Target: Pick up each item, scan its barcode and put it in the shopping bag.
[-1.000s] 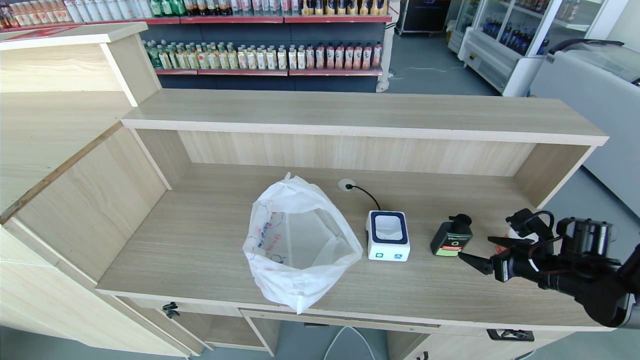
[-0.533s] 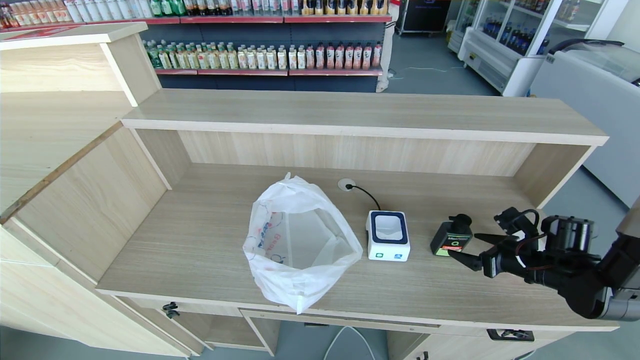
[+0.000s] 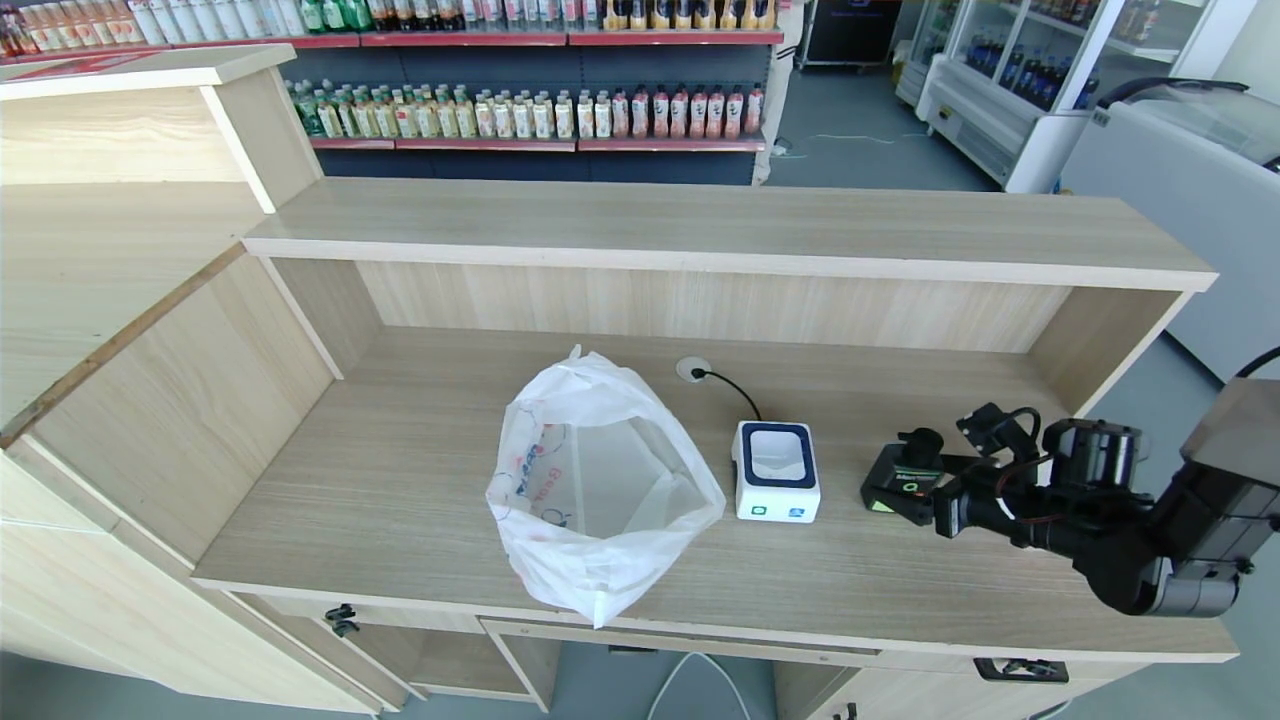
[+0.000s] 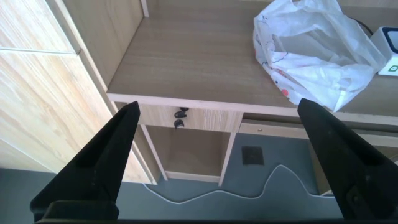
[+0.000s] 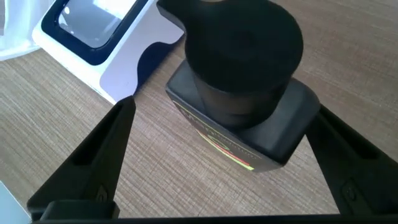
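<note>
Counter (image 3: 400,480) holds black bottle (image 3: 900,478); right gripper (image 5: 222,112) jaws gape wide astride it.

The right tool (image 3: 915,487) is tilted downward and pointed toward the robot's left, with its fingers (image 5: 93,168) spread wide. The left tool (image 4: 217,109) is angled downward, its fingers likewise set well apart.
</note>
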